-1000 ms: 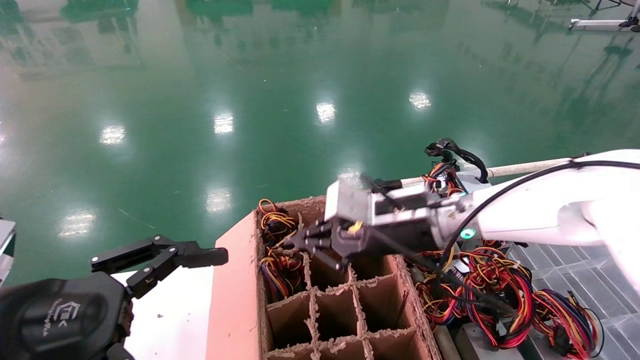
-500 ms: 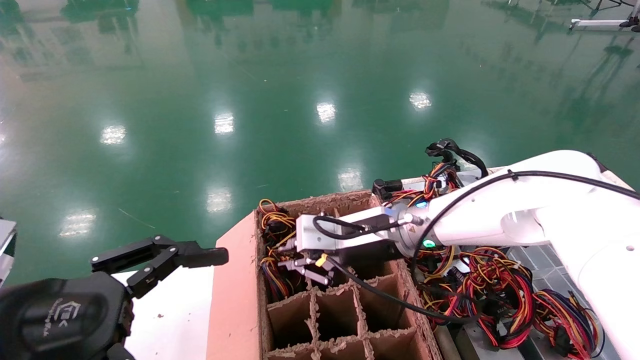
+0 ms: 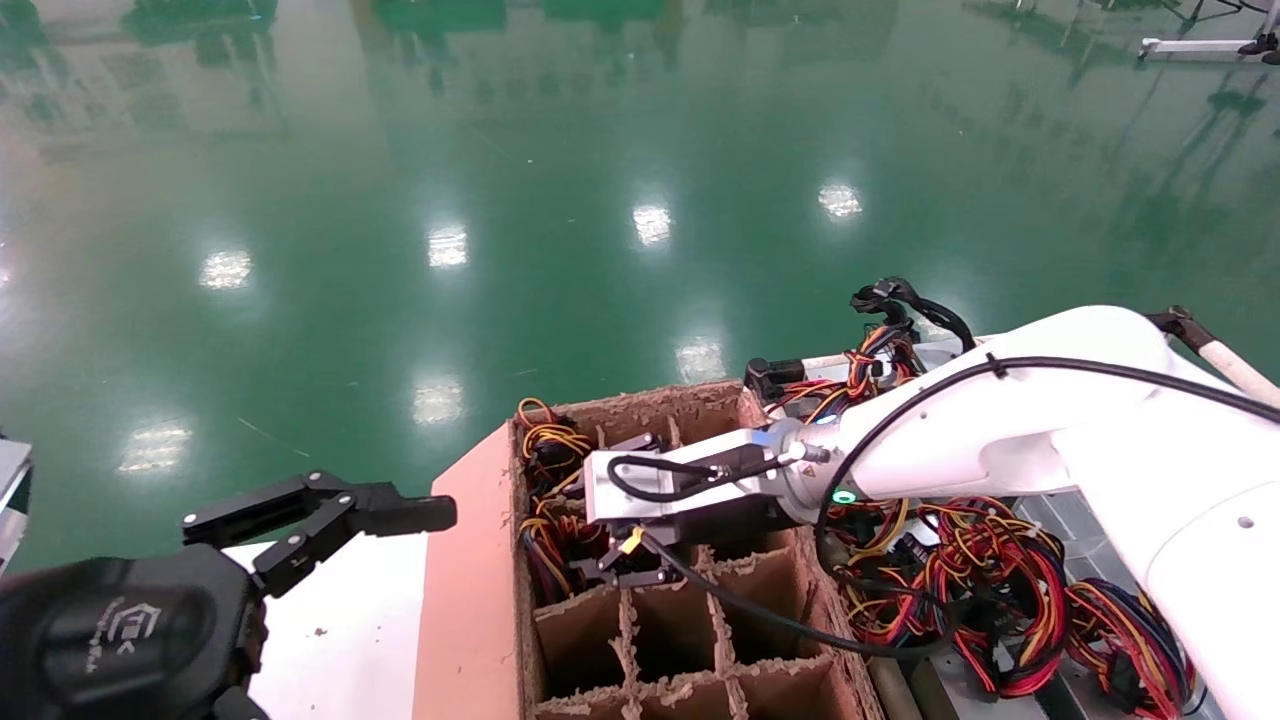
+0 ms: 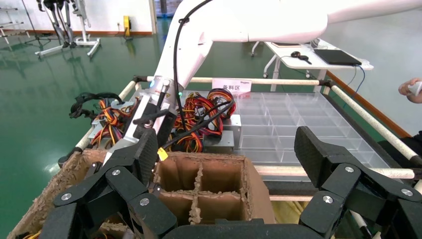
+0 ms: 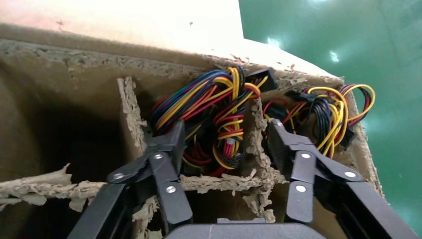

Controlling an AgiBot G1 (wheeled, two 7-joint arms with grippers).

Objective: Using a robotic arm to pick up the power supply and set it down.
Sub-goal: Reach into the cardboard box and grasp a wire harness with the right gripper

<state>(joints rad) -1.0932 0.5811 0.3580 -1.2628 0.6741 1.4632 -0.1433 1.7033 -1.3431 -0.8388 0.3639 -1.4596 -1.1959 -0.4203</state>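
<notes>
Cardboard, brown and ragged at its torn edges, forms a carton [image 3: 470, 590] split by grid dividers into square cells. The white tubular right arm [image 3: 1010, 430] reaches in from the right, a small green light glowing near its wrist and a grey box module behind its tool. The right gripper [image 3: 625, 570] dips into the carton's far-left cells, its black two-finger jaws partly open and holding nothing. In the right wrist view the fingers [image 5: 166, 169] straddle a fibrous divider, each finger over a different cell. Inside each cell lies the wire bundle [image 5: 219, 124] of a power supply [image 3: 550, 530]: thick glossy strands of red, yellow, orange and purple, looped and tangled. Each supply's metal body is hidden below the wires.

The left gripper [image 3: 320, 515], black and angular, hangs open above a white surface to the left of the carton, near the robot.

More wired power supplies [image 3: 1000, 580] lie heaped to the right of the carton on a clear plastic tray [image 4: 298, 124] with rectangular compartments. Glossy green floor [image 3: 500, 200] stretches beyond.
</notes>
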